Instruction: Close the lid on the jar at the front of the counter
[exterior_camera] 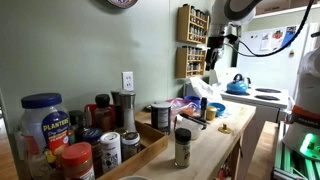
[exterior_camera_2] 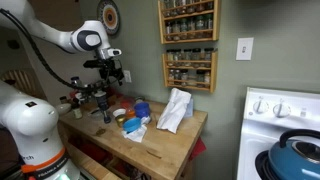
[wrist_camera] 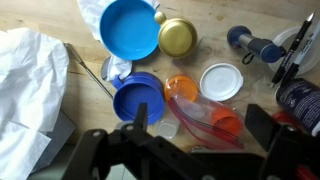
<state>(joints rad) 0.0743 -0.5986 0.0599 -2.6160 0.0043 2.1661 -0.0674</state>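
A: In an exterior view we see the jar (exterior_camera: 182, 148) standing at the front of the counter (exterior_camera: 215, 140). The black lid (exterior_camera: 182, 132) sits on top of it. We cannot tell if it is shut tight.

B: Where is the claw (exterior_camera: 217, 47)?

A: It hangs far back, well apart from the jar.

B: In an exterior view the claw (exterior_camera_2: 105, 108) hangs over a pile of bowls and cups. We can pick out the jar at the left end of the counter.

A: In the wrist view the claw (wrist_camera: 205, 135) is wide and holds nothing. Under it we see a blue bowl (wrist_camera: 130, 30), a gold lid (wrist_camera: 177, 38) and a white lid (wrist_camera: 221, 82). There is no jar.

B: So we think we are at the very start: getting over to the jar.

A: Yes. Next, we think, we must travel to the front, come down right over the black lid, and pinch it so we can flip it.
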